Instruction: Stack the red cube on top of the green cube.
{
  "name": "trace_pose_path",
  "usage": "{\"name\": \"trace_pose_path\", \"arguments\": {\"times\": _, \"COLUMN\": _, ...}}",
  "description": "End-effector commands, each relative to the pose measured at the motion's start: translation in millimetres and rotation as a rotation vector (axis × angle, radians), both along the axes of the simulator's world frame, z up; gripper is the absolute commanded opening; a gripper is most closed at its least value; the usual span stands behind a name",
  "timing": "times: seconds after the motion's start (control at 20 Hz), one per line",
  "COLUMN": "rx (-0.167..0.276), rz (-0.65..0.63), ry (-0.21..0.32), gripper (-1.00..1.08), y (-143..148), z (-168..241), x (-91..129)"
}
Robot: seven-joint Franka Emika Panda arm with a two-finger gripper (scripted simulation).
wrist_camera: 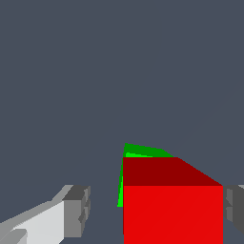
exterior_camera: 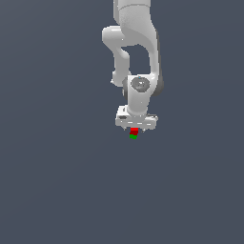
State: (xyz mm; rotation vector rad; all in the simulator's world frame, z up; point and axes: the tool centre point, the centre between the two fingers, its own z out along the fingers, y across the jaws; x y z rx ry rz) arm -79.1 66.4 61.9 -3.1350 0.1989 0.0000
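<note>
In the exterior view the red cube [exterior_camera: 134, 130] rests on top of the green cube [exterior_camera: 133, 137], both just beneath the white gripper [exterior_camera: 135, 127]. The wrist view has the red cube [wrist_camera: 172, 209] large between the two fingers, and the green cube [wrist_camera: 138, 150] peeks out from behind and under it. The gripper [wrist_camera: 157, 212] is open: a clear gap separates one grey finger pad [wrist_camera: 78, 209] from the red cube, while the other pad [wrist_camera: 234, 209] stands very close to the cube's opposite side. Most of the green cube is hidden by the red one.
The flat grey-blue ground [exterior_camera: 57, 181] surrounds the cubes. The white arm [exterior_camera: 136, 43] rises above the gripper toward the exterior view's top.
</note>
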Motion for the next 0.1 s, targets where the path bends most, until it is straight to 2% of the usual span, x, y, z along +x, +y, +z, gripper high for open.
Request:
{"name": "trace_pose_path", "arguments": {"times": 0.0, "rx": 0.0, "rz": 0.0, "ry": 0.0, "gripper": 1.0, "y": 0.0, "z": 0.0, "x": 0.0}}
{"name": "trace_pose_path", "arguments": {"times": 0.05, "rx": 0.0, "rz": 0.0, "ry": 0.0, "gripper": 1.0, "y": 0.0, "z": 0.0, "x": 0.0}}
